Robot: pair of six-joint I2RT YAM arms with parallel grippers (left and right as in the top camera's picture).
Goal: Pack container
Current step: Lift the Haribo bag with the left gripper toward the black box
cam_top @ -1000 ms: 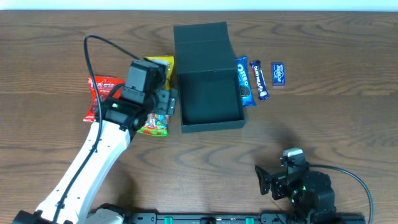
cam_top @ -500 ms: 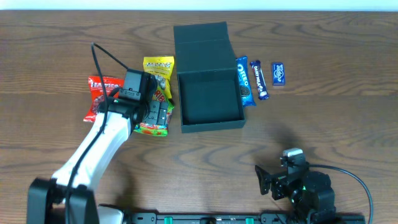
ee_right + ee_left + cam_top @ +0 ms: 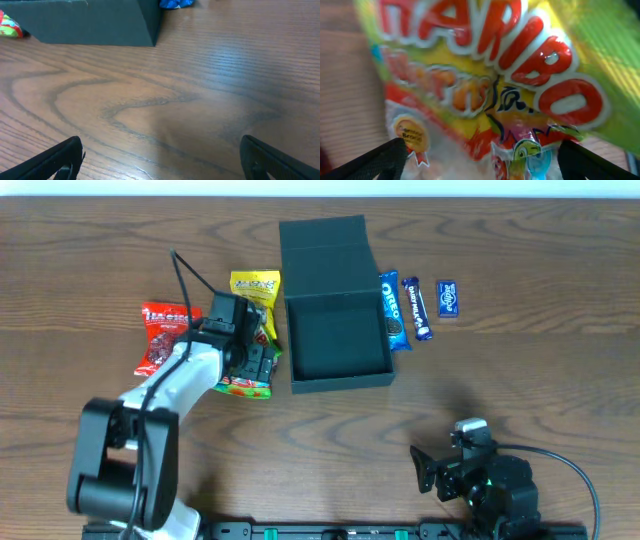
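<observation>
The container [image 3: 338,335] is a dark teal-green box lying open at the table's middle back, its flap lid [image 3: 322,242] folded away and its inside bare. Just left of it my left gripper [image 3: 254,364] points down, open, over a colourful Haribo bag [image 3: 243,388]. In the left wrist view that Haribo bag [image 3: 485,75] fills the frame, and the gripper [image 3: 482,165] has one dark fingertip on each side of it [image 3: 377,162]. My right gripper [image 3: 430,472] rests open near the front edge. In its own view the right gripper [image 3: 162,160] frames only bare wood, with the container [image 3: 85,22] far ahead.
A yellow packet [image 3: 255,285] and a red packet [image 3: 163,332] lie left of the box. On its right sit an Oreo pack [image 3: 392,310], a Dairy Milk bar [image 3: 416,307] and a small blue packet [image 3: 448,298]. Wood table [image 3: 560,380] all around.
My left arm has folded in and lowered its gripper over the Haribo bag, with the jaws spreading slightly wider. The right arm has not moved.
</observation>
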